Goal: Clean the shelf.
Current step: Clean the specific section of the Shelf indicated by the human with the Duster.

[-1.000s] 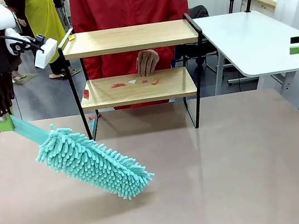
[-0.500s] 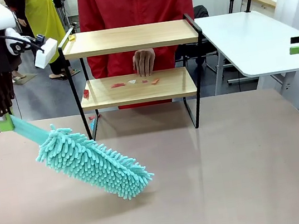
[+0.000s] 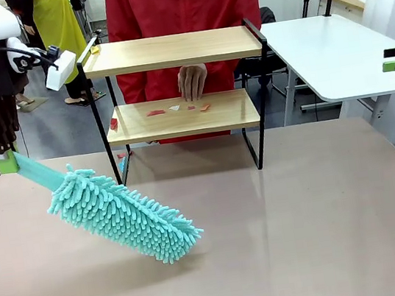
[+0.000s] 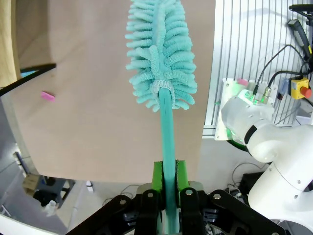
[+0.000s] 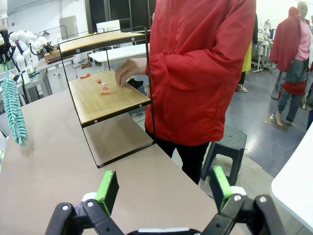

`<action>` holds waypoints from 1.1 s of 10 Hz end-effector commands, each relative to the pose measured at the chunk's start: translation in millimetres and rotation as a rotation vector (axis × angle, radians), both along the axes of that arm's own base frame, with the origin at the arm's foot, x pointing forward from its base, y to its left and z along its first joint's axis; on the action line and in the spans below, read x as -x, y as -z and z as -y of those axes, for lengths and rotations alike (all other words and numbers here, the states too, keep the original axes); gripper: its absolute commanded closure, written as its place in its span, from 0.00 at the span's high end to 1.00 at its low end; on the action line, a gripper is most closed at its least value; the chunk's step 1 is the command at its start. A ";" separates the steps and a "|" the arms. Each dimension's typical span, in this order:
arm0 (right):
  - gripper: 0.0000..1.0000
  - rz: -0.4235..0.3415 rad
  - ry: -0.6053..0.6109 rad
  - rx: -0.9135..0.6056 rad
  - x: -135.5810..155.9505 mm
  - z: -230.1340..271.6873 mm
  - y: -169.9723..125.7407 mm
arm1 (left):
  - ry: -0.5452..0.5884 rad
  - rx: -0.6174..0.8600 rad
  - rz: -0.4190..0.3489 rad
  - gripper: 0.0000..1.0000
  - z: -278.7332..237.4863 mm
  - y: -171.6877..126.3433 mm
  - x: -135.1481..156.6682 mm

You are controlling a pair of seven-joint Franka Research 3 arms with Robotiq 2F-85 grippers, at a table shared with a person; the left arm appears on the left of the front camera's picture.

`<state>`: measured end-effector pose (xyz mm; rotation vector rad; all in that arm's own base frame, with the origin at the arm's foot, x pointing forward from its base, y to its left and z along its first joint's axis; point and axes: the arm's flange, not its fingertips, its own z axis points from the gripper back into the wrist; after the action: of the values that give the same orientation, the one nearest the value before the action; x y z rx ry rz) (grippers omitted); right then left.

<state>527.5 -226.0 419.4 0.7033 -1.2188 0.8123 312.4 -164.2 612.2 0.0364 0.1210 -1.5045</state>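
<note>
Item: shelf [image 3: 168, 51], two wooden boards in a thin black frame, standing upright at 12 o'clock on the far part of the bench [image 3: 304, 214]. Lower board: small red and white scraps [image 3: 177, 108] scattered across its middle, with one more red scrap at its 9 o'clock edge. Top board: a yellow scrap [image 3: 95, 49] at its 9 o'clock end. Behind the shelf stands a person in a red jacket [image 3: 183, 1], one hand [image 3: 193, 82] hanging fingers-down just above the lower board's far edge. Item: teal fluffy duster [image 3: 122, 215], at 9 o'clock on the bench, well apart from the shelf boards, head slanting down toward 4 o'clock with a shadow beneath it. Left end effector [image 4: 168, 176], at 10 o'clock, is clamped tight on the duster's handle, green pads pressing both sides. Right end effector [image 5: 164, 188], at the 3 o'clock edge, stands spread wide with nothing between its pads. A pink scrap [image 4: 47, 96] lies on the bench near the shelf's foot.
</note>
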 end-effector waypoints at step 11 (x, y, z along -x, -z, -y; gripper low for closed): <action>1.00 0.003 0.000 0.002 -0.6 -0.6 -1.9 | -0.655 0.382 0.088 0.13 112.9 -3.8 30.4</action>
<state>527.4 -226.2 419.4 0.7030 -1.2189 0.8119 284.7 -273.9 619.9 -0.2348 -0.1790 -0.9462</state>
